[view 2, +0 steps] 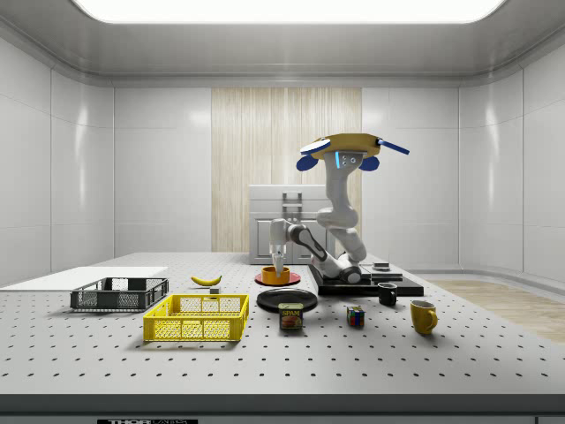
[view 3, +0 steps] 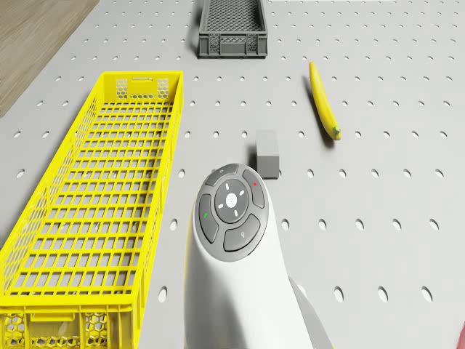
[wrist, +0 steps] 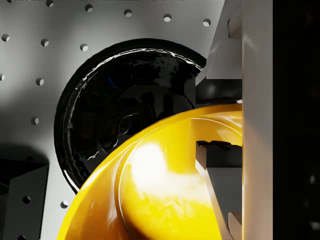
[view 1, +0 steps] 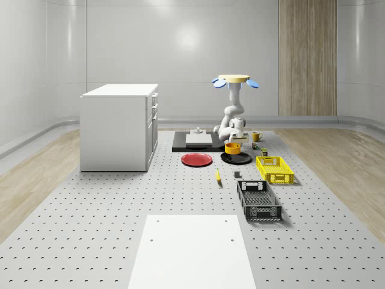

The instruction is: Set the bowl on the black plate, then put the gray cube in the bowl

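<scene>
A simulated robotics lab: a broad gray perforated bench (view 1: 90, 229) like an optical breadboard, bare pale panelled walls (view 1: 180, 54), a white drawer cabinet (view 1: 119, 126) at the whole-scene view's left, and plastic mesh crates (view 1: 275, 169) laid out.

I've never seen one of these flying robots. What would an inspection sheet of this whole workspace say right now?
Surface: grey perforated table, white sheet at its near edge.
Job's things: orange-yellow bowl held above glossy black plate; small gray cube on the table beside the yellow mesh basket.
Clutter: red plate, banana, dark grey crate, yellow mug, food tin.
Grippers: gripper shut on the bowl's rim; drone hovers behind the plates.
Cables: nothing seen.
Surroundings: white cabinet, wood floor.
</scene>
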Tool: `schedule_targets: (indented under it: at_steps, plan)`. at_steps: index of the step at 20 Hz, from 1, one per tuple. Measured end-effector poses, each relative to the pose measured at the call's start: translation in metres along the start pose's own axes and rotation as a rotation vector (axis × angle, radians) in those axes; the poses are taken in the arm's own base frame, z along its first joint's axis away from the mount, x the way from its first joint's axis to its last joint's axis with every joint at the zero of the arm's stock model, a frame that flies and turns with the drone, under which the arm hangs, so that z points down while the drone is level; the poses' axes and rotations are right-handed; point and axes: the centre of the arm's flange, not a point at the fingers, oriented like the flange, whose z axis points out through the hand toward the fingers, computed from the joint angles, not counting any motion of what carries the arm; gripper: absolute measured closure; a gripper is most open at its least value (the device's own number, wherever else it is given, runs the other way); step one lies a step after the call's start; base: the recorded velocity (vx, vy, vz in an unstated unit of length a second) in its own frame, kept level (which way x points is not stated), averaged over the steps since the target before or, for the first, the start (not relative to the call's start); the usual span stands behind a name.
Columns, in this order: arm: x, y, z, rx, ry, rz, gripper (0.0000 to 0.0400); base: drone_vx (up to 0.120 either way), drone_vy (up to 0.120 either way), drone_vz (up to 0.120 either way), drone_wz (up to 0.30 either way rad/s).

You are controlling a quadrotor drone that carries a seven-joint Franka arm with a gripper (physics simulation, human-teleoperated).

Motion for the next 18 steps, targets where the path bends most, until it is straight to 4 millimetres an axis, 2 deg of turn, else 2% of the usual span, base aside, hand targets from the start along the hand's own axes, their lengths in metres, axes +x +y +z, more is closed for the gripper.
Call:
schedule_targets:
  at_steps: [3, 9, 15, 18]
  plan:
    - [-0.0001, -0.0001, 0.0, -0.001, 0.0, 0.001, 0.0293, -0.12, 0.0, 0.0, 0.0]
    - [-0.0001, 0.0005, -0.0004, 0.001, -0.002, 0.013, 0.0293, -0.12, 0.12, 0.0, 0.0]
    - [-0.0006, -0.0004, -0.0003, -0.001, 0.0, 0.052, 0.0294, -0.113, 0.0, 0.0, 0.0]
    - [-0.0002, -0.0002, 0.0054, -0.001, 0.0, 0.056, 0.0294, 0.0, 0.0, 0.0, 0.0]
